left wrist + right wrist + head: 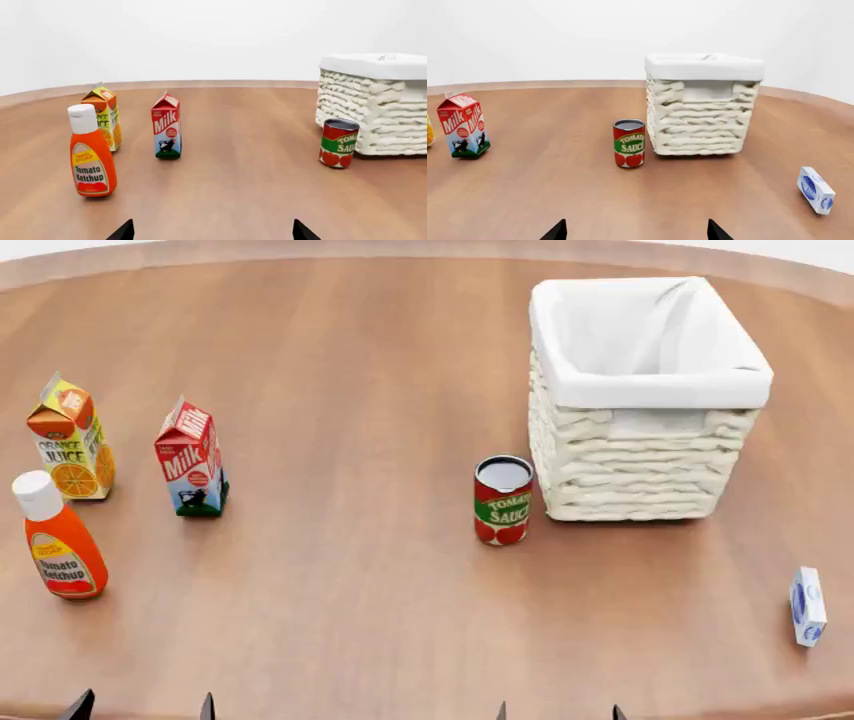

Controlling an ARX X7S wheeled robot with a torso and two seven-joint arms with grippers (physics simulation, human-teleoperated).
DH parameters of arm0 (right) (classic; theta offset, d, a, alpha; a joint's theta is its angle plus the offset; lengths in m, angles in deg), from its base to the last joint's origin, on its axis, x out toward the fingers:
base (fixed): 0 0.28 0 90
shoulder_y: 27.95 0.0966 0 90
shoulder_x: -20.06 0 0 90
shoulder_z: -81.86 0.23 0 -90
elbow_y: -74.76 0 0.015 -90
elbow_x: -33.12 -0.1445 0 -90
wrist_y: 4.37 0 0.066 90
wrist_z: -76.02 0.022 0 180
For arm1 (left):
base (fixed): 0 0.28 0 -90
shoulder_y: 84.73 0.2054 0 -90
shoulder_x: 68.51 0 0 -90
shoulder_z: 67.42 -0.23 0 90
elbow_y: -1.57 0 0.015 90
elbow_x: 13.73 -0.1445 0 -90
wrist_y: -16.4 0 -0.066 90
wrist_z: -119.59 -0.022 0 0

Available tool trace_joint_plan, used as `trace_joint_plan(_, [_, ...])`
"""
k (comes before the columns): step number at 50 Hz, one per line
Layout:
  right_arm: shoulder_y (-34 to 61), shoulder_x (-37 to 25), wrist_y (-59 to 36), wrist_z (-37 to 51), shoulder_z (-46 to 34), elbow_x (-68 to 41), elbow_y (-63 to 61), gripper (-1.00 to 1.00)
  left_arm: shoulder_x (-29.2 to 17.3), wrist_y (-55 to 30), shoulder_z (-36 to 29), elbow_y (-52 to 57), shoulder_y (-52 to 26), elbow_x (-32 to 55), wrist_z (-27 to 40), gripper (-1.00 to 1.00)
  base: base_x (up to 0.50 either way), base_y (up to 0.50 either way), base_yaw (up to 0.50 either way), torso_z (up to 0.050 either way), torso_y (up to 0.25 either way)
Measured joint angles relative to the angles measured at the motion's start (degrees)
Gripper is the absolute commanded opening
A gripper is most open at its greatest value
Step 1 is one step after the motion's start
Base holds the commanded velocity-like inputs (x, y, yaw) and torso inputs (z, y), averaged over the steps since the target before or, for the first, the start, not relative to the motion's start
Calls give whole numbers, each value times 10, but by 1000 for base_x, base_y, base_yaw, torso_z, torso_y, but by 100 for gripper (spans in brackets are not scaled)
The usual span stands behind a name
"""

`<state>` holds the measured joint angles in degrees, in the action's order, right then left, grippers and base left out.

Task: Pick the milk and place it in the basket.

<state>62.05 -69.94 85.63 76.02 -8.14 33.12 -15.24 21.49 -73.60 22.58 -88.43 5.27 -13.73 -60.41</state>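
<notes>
Red-topped, pale blue milk (190, 459); cream basket (641, 400), white lining.

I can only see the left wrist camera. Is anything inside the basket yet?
Observer: No. The head view shows only white cloth lining inside the basket.
Operator: Is there stuff past the basket I can't see?
Observer: Yes. A small white-and-blue box lies on the table, to the basket's right and nearer the robot.
Operator: Does the basket have a handle hole?
Observer: The right wrist view shows a rectangular gap just under its rim.
</notes>
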Motion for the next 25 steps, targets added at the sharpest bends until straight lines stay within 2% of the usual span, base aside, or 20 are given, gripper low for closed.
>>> trace_joint_plan(16, [-2, -16, 0, 38, -19, -15, -7, 100, -19, -19, -15, -3, -14, 17, 26, 100, 0, 6, 0, 0, 0])
trace_joint_plan(25, [1, -24, -7, 67, -29, -17, -7, 100, -28, -18, -27, -12, -19, 22, 40, 100, 0, 500, 0, 0, 0])
